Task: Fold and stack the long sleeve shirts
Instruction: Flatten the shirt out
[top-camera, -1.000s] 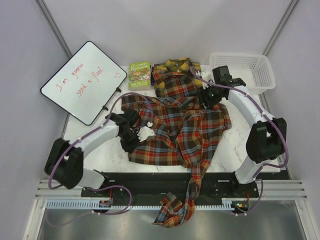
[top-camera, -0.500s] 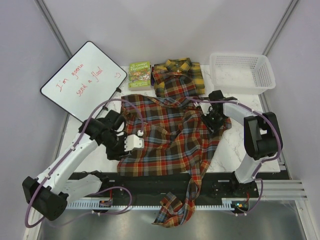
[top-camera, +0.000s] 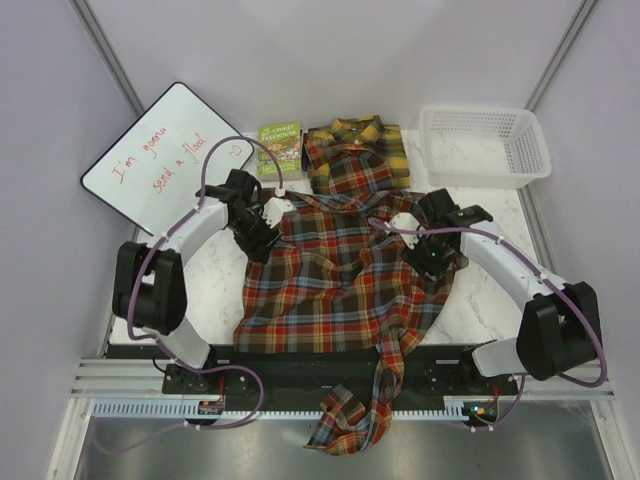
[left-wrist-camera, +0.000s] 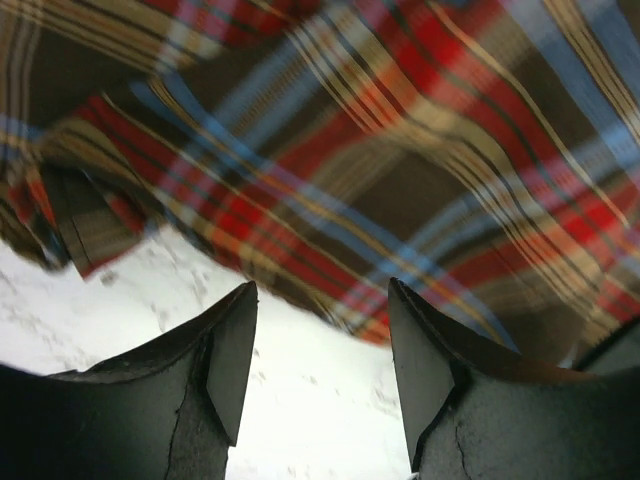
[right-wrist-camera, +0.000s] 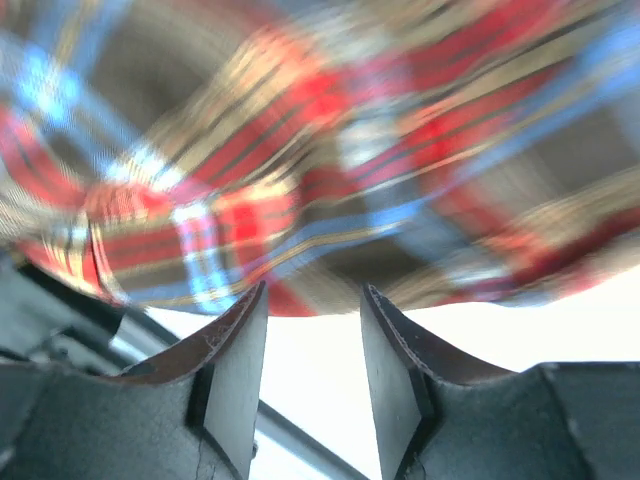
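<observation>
The red-brown plaid shirt (top-camera: 340, 275) lies spread over the middle of the marble table, with one sleeve (top-camera: 352, 418) hanging over the front edge. Its top end overlaps the folded yellow and black shirt (top-camera: 385, 145) at the back. My left gripper (top-camera: 260, 238) sits at the shirt's upper left edge. In the left wrist view the left gripper (left-wrist-camera: 320, 290) is open and empty over bare marble, the shirt's edge (left-wrist-camera: 330, 215) just ahead. My right gripper (top-camera: 428, 258) is at the shirt's right edge. It is open and empty (right-wrist-camera: 312, 290), with blurred plaid cloth (right-wrist-camera: 300, 200) ahead.
A whiteboard (top-camera: 165, 160) with red writing leans at the back left. A small green book (top-camera: 279, 149) lies beside the yellow shirt. A white mesh basket (top-camera: 485, 145) stands at the back right. Bare marble (top-camera: 485, 290) shows right of the shirt.
The left gripper has opened and moved from the shirt's lower left side up to its upper left edge. The right gripper came forward to the shirt's right edge. The shirt now lies flatter.
</observation>
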